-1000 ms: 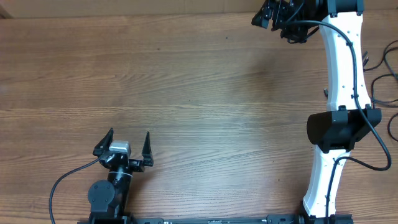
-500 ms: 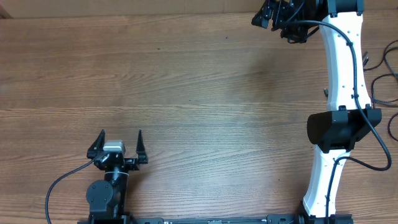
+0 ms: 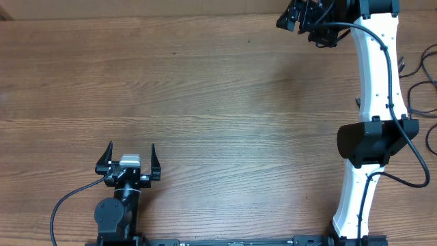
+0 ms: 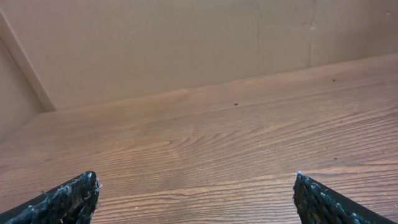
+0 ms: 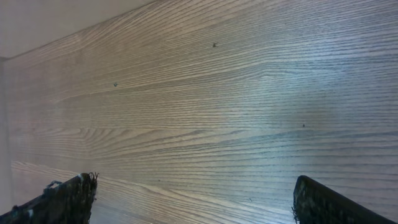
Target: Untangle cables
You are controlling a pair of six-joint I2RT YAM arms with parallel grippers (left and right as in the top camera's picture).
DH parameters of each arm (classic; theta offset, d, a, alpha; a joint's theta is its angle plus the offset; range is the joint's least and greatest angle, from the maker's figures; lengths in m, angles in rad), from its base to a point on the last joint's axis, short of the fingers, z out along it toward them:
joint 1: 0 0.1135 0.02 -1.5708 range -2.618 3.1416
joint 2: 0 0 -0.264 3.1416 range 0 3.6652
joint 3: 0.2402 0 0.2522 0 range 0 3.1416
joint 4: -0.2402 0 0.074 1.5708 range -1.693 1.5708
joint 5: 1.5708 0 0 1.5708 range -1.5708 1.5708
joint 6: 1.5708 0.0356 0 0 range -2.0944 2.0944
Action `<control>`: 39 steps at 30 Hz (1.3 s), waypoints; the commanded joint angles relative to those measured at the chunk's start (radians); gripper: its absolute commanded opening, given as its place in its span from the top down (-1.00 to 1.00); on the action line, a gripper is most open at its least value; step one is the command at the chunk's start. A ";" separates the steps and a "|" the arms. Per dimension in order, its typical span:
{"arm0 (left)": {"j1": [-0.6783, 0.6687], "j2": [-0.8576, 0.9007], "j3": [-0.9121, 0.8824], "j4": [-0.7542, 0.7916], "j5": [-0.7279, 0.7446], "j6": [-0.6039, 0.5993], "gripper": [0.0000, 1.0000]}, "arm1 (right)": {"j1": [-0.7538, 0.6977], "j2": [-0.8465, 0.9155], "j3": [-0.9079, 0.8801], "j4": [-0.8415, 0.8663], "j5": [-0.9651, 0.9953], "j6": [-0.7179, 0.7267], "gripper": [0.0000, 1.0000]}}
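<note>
Nothing to read here, not a word in any view. The bench point(image 3: 205, 89) shows wood grain and no lettering. The white arm point(image 3: 375, 61) carries no legible label or brand, and neither does its black joint cover point(image 3: 375, 140). No numbers or signs on the left end effector point(image 3: 130, 147) or the right end effector point(image 5: 194, 186).

Beneath me spreads a wood-grain table point(image 3: 205, 89), its grain running left to right. Along its far edge I see a plain beige wall point(image 4: 186, 43) with faint seams. A few small dark specks point(image 4: 236, 104) dot the wood.
</note>
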 commanded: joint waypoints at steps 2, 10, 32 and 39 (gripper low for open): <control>0.008 -0.010 -0.004 -0.002 -0.013 0.023 -0.99 | 0.002 0.000 0.000 0.001 -0.005 0.000 -1.00; 0.008 -0.010 -0.004 -0.001 -0.013 0.023 -0.99 | 0.002 0.000 0.000 0.001 -0.005 0.000 -1.00; 0.008 -0.010 -0.004 -0.002 -0.013 0.023 -0.99 | 0.001 0.000 0.000 -0.013 0.095 -0.031 -1.00; 0.008 -0.010 -0.004 -0.001 -0.013 0.023 -0.99 | 0.010 -0.003 0.000 -0.034 0.187 -0.037 -1.00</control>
